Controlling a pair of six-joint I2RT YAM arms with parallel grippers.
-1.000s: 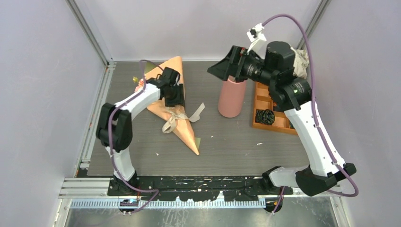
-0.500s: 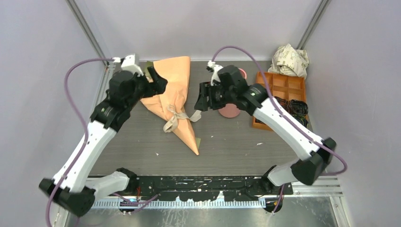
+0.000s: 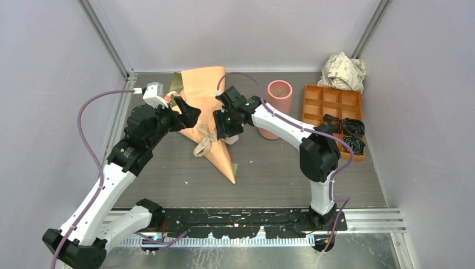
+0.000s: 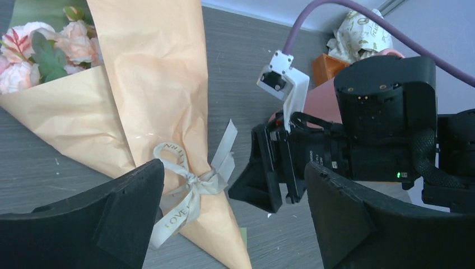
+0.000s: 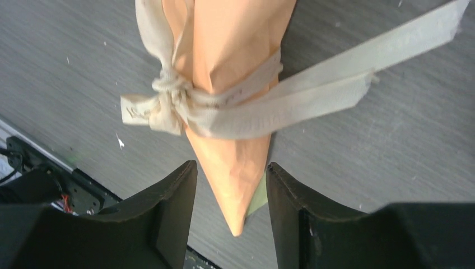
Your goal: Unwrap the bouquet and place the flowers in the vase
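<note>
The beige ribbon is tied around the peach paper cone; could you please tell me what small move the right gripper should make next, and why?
Probably shift to the loose tail of the beige ribbon and close on it: the right gripper hovers open astride the peach paper cone, short of the bow.

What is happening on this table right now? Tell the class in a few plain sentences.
Two robot arms are working at a wrapped bouquet lying on the table. The right gripper hangs over its narrow end, fingers apart either side of the tip, near the tied ribbon. The left gripper is wide open beside the bouquet, holding nothing. The roses are not yet unwrapped, and the vase stands upright without flowers.
</note>
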